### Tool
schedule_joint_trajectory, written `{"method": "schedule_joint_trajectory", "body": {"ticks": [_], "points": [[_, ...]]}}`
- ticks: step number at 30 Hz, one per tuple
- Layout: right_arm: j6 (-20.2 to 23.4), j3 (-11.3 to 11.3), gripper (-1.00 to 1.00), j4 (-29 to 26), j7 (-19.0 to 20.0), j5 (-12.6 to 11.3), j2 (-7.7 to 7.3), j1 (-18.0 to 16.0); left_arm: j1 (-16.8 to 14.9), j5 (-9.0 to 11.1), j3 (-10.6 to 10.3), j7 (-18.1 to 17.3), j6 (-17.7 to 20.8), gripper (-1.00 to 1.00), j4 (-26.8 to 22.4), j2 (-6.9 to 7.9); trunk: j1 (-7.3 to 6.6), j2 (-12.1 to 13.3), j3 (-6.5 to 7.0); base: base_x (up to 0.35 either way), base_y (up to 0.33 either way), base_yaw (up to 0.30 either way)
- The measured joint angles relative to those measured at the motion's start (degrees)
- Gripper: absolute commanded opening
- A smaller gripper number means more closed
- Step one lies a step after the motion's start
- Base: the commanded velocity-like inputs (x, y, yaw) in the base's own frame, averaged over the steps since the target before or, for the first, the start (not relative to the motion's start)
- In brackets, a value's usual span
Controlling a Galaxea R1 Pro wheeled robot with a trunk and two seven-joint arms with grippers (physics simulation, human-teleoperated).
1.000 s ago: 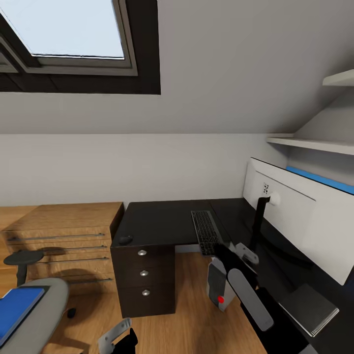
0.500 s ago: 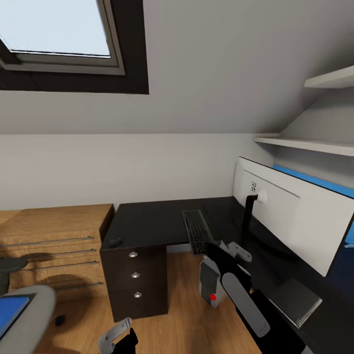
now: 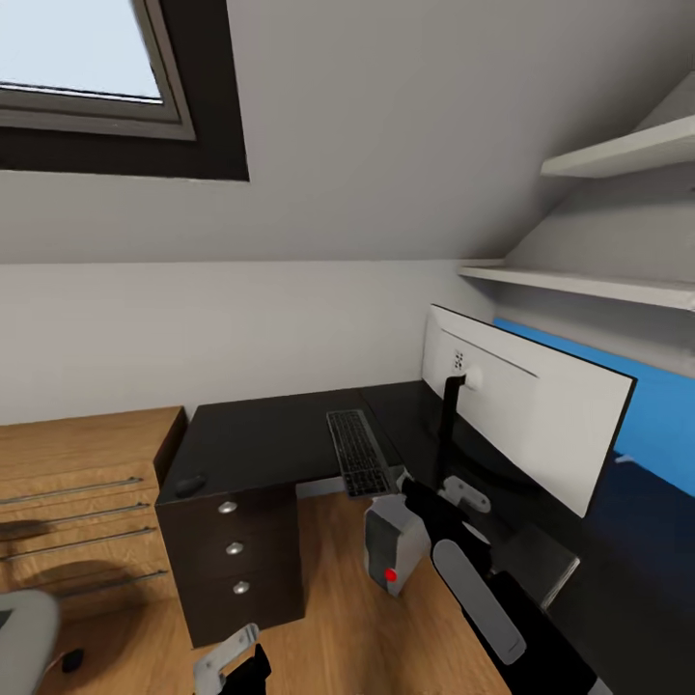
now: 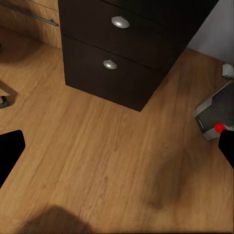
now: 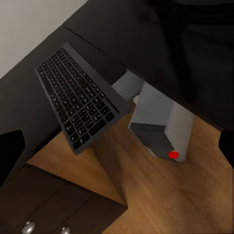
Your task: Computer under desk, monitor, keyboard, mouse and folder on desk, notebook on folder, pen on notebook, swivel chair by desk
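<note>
Keyboard (image 3: 358, 452) overhanging desk (image 3: 261, 439) edge

The keyboard (image 5: 80, 97) lies on the desk (image 5: 122, 34), one end jutting past the edge. Just beside it, the computer (image 5: 158, 124) stands on the wood floor (image 5: 165, 195) under the desk top, red button showing.

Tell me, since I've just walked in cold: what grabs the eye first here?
The wide white-backed monitor stands on the glossy black L-shaped desk, its back to the camera. A slim dark-keyed keyboard overhangs the desk's edge. Below, a small silver-grey computer tower with a red button sits on the wood floor.
</note>
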Motion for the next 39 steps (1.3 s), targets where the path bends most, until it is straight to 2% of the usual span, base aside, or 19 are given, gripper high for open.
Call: {"method": "schedule_joint_trajectory", "body": {"ticks": [3,4,6,13,14,22,32,34,39], "points": [[0.1,0.0,1.00,0.5,0.3,1.0,0.03,0.0,0.0,0.0,0.0,0.0,0.0,1.00,0.0,0.00,0.00,0.0,-0.18,0.000,0.000,-0.156],[0.1,0.0,1.00,1.5,1.1,3.2,0.08,0.0,0.0,0.0,0.0,-0.1,0.0,1.00,0.0,0.00,0.00,0.0,-0.25,0.000,0.000,-0.141],[0.1,-0.1,1.00,2.4,1.7,4.3,0.13,0.0,0.0,0.0,0.0,-0.1,0.0,1.00,0.0,0.00,0.00,0.0,-0.40,0.000,0.000,-0.112],[0.1,0.0,1.00,4.4,2.7,6.6,0.26,0.0,0.0,0.0,0.0,-0.1,0.0,1.00,0.0,0.00,0.00,0.0,-0.63,0.000,0.000,-0.040],[0.1,0.2,1.00,4.7,2.8,7.8,0.30,0.0,0.0,0.0,0.0,-0.1,0.0,1.00,0.0,0.00,0.00,0.0,-0.64,0.000,0.000,-0.009],[0.0,0.6,1.00,6.9,3.4,10.8,0.48,0.0,0.0,0.0,0.0,-0.1,0.0,1.00,0.0,-0.04,0.00,0.0,-0.66,0.000,0.000,-0.003],[-0.2,0.9,1.00,8.8,3.5,16.6,2.24,0.0,0.0,0.0,0.0,-0.1,0.0,1.00,0.0,0.00,0.00,0.0,-0.66,0.000,0.000,0.000],[-0.2,0.9,1.00,9.0,3.4,17.5,2.60,0.0,0.0,0.0,0.0,-0.1,0.0,1.00,0.0,0.00,0.00,0.0,-0.66,0.000,0.000,-0.012],[-0.2,0.8,1.00,9.0,3.2,17.7,2.69,0.0,0.0,0.0,0.0,-0.1,0.0,1.00,0.0,0.00,0.00,0.0,-0.57,0.000,0.000,-0.106]]}}
